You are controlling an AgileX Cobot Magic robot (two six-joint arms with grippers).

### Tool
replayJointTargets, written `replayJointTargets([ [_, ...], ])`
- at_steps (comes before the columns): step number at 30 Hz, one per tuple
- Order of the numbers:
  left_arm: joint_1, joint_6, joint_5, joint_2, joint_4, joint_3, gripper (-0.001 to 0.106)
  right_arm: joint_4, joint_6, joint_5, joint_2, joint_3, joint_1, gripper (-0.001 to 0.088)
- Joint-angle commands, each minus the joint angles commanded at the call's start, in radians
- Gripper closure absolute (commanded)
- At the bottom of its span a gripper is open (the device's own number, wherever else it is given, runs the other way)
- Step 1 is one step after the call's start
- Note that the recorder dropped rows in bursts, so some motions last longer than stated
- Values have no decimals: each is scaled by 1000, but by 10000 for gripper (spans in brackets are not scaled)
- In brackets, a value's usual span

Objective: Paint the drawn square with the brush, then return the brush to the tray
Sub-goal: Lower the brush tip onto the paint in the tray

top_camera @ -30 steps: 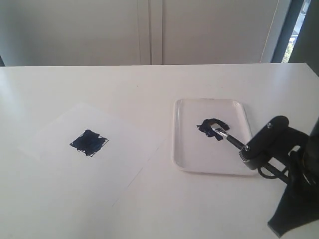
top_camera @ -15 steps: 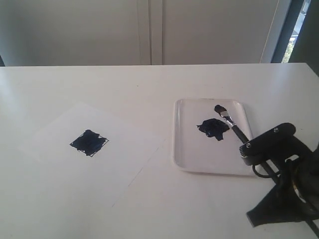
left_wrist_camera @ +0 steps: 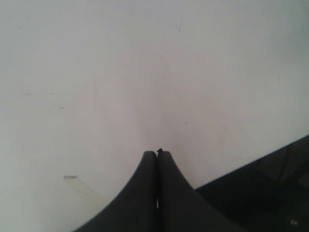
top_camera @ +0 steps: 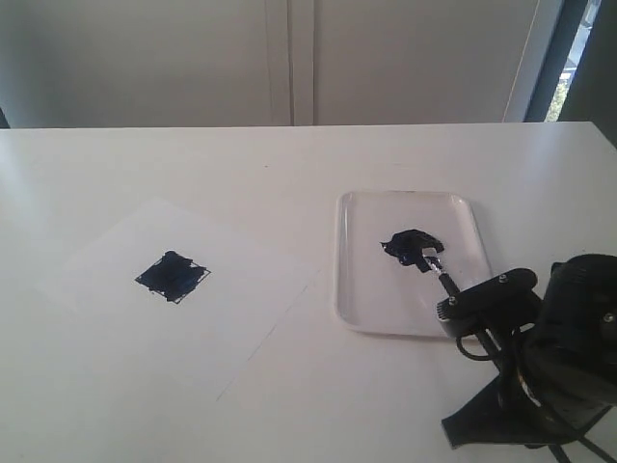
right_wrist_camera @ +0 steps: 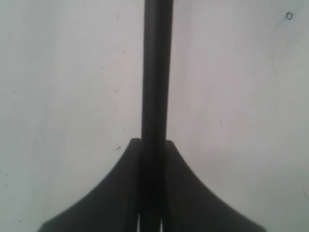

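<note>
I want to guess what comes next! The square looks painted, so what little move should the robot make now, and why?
Probably lay the brush down in the tray and open the right hand. The drawn square is already filled dark, the brush's tip sits at the paint blob inside the tray, and the hand is shut on it.

White table (top_camera: 193,164) bears paper sheet (top_camera: 236,280) and tray (top_camera: 371,289), lying apart
</note>
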Motion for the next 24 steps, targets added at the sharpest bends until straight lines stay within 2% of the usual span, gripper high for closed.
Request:
replayJointTargets([
  [2, 0, 2, 0, 0, 0, 0, 1053, 0, 0, 0, 0, 0, 0, 862],
  [5, 0, 11, 0, 0, 0, 0, 1053, 0, 0, 0, 0, 0, 0, 787],
  [11, 0, 13, 0, 0, 0, 0, 1053, -6, 4, 0, 0, 0, 0, 496],
  [14, 0, 17, 0, 0, 0, 0, 1053, -22, 32, 0, 0, 0, 0, 386],
  [20, 0, 20, 13, 0, -21, 0, 1053, -27, 26, -5, -35, -13, 0, 362],
  [24, 0, 45, 7, -20, -80, 0, 1053, -21, -7, 12, -172, -46, 0, 362],
])
